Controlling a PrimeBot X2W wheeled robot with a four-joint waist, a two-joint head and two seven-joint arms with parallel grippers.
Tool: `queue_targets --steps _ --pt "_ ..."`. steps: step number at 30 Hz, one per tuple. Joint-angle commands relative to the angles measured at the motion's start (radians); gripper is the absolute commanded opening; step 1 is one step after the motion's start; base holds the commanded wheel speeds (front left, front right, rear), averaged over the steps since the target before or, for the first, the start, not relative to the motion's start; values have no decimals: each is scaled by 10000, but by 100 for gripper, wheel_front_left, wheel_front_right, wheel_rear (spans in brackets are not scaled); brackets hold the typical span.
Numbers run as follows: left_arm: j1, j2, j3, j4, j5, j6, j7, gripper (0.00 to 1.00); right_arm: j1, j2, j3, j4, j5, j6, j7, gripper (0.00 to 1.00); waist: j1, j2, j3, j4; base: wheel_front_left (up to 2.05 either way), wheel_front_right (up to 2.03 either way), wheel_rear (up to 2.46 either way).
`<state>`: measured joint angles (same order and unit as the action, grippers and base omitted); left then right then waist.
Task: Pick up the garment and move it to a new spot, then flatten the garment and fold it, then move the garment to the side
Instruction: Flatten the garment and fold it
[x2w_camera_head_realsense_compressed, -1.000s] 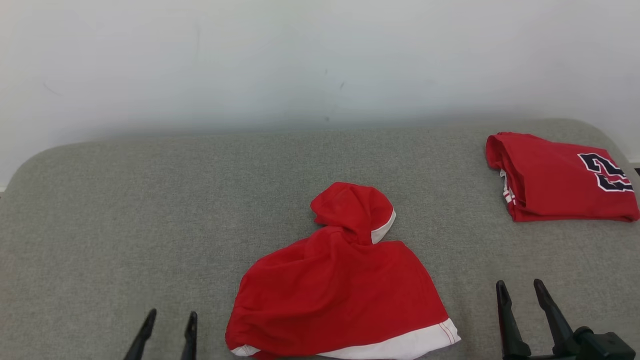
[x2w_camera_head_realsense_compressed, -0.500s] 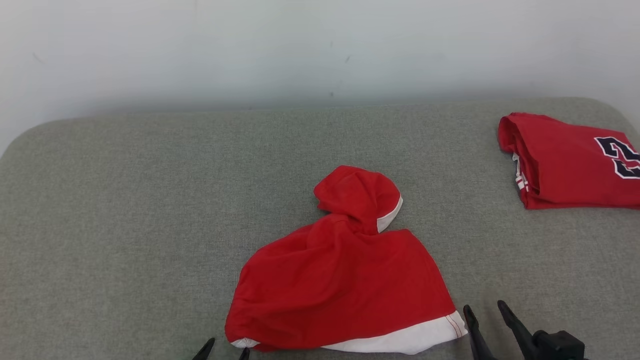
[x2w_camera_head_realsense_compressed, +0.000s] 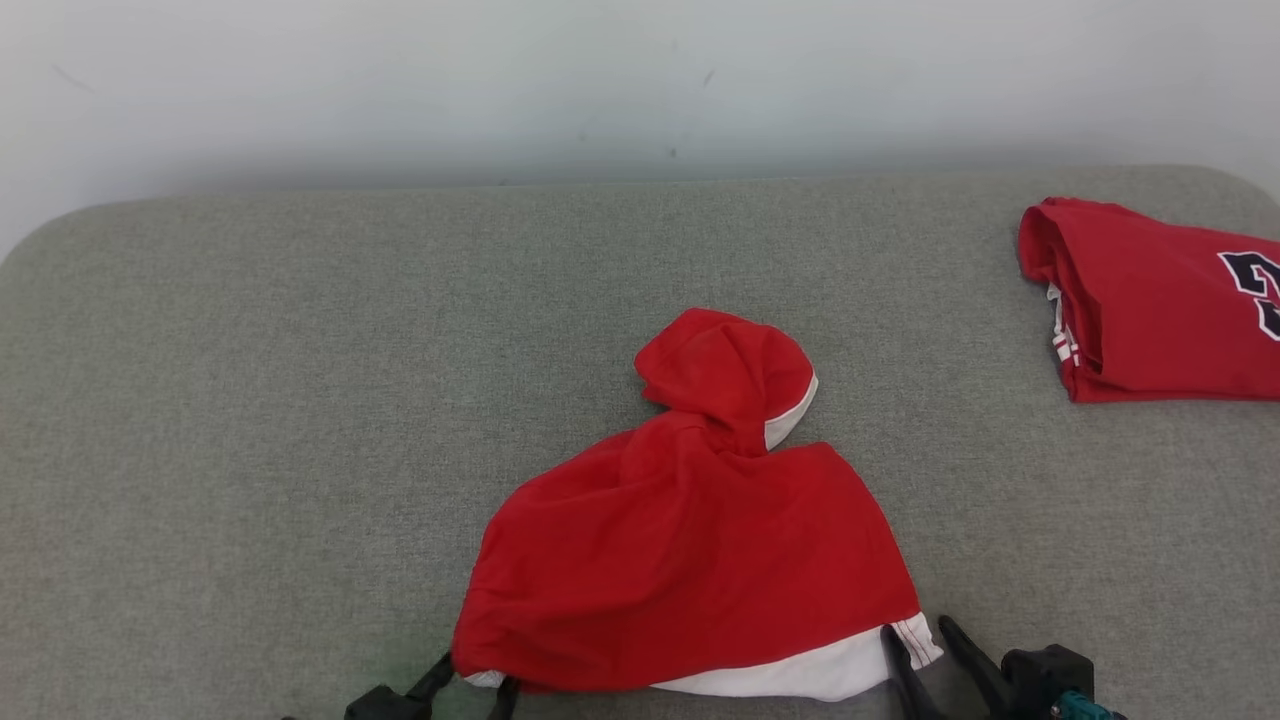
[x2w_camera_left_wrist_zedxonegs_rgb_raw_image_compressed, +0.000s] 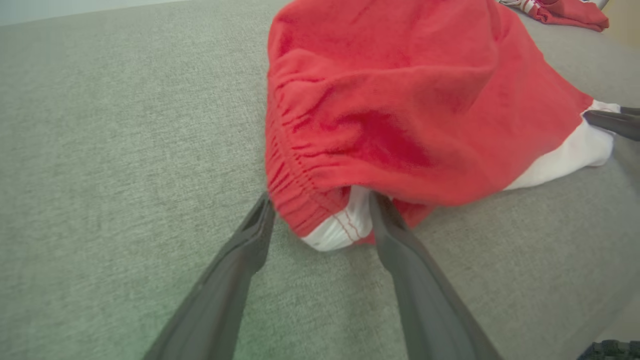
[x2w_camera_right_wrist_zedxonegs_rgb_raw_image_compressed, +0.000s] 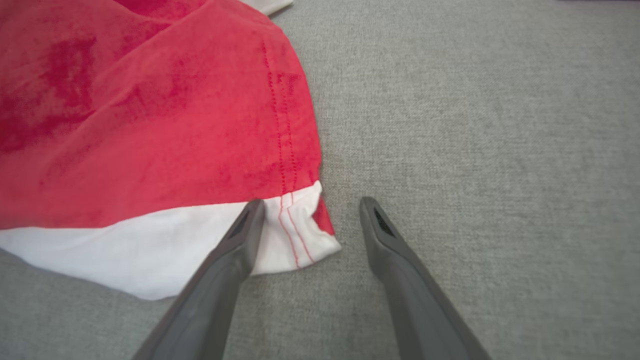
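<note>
A crumpled red garment (x2w_camera_head_realsense_compressed: 690, 540) with a white hem lies in the middle of the grey padded surface (x2w_camera_head_realsense_compressed: 250, 400). My left gripper (x2w_camera_head_realsense_compressed: 475, 672) is open at the garment's near left corner. In the left wrist view the gripper (x2w_camera_left_wrist_zedxonegs_rgb_raw_image_compressed: 320, 200) has the gathered red and white corner of the garment (x2w_camera_left_wrist_zedxonegs_rgb_raw_image_compressed: 400, 90) between its two fingers. My right gripper (x2w_camera_head_realsense_compressed: 915, 628) is open at the near right corner. Seen from the right wrist, that gripper (x2w_camera_right_wrist_zedxonegs_rgb_raw_image_compressed: 312, 202) has one finger lying over the garment's (x2w_camera_right_wrist_zedxonegs_rgb_raw_image_compressed: 150, 125) white hem and the other on bare fabric beside it.
A second red garment (x2w_camera_head_realsense_compressed: 1160, 310), folded and bearing a dark number, lies at the back right, and shows at the top right of the left wrist view (x2w_camera_left_wrist_zedxonegs_rgb_raw_image_compressed: 560, 10). A pale wall (x2w_camera_head_realsense_compressed: 600, 80) runs behind the surface. Bare grey fabric stretches to the left.
Both grippers have moved inward to the garment's near corners and now straddle them. The camera has shifted, so the whole scene sits higher and more to the right. The garment itself lies unchanged.
</note>
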<state>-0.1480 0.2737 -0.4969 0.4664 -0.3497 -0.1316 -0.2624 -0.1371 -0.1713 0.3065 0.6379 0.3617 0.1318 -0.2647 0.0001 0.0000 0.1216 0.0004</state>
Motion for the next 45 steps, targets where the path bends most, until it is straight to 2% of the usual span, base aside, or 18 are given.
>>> queue_targets --steps 1,2,5,10,16,20,21,26,35,42,43,45 --pt "-186 40 -105 58 -51 26 -31 22 -122 59 132 264 104 -21 59 11 -1 0 5 7 0 0 0" --pt "-229 44 -131 57 -91 26 -31 0 -187 61 208 345 162 -21 54 0 -1 0 -3 10 0 0 0" --pt "-204 45 -120 -49 -121 25 -29 0 -306 -5 339 344 295 -21 34 0 -1 0 -57 11 0 0 0" --pt "92 114 97 -847 -26 25 -30 0 -41 -177 27 -918 376 -21 14 0 -1 0 -133 -10 0 0 0" --pt "-610 625 254 -2022 -9 25 -32 0 -516 -406 -200 -2499 584 -21 10 0 -1 0 -72 -164 0 0 0" --pt "-1902 1214 -96 -2295 -150 25 -30 0 -1634 -642 -77 -2861 1041 -21 99 0 -1 0 196 -352 0 0 0" --pt "-1902 1214 -96 -2295 -150 25 -30 0 -1634 -642 -77 -2861 1041 -21 99 0 -1 0 196 -352 0 0 0" --pt "-4657 1849 -850 -2348 -847 26 453 0 -3890 -896 -12 -2809 1553 -21 440 0 -1 0 1177 -527 0 0 0" --pt "-10639 2299 -1800 -1511 -2859 25 1523 0 -9595 -1206 -424 -1733 2121 -21 1459 0 -1 0 3854 -664 0 0 0" --pt "-14588 2433 -2540 -200 -4225 25 2092 0 -13760 -1013 -977 -33 2264 -21 2149 0 -1 0 5178 -655 0 0 0" --pt "-15529 2431 -2765 233 -4479 26 2184 0 -14736 -932 -1129 473 2115 -21 2154 0 -1 0 5395 -678 0 0 0" --pt "-16421 2348 -2980 649 -4738 26 2245 0 -15579 -891 -1276 997 1994 -21 2135 0 -1 0 5554 -683 0 0 0"
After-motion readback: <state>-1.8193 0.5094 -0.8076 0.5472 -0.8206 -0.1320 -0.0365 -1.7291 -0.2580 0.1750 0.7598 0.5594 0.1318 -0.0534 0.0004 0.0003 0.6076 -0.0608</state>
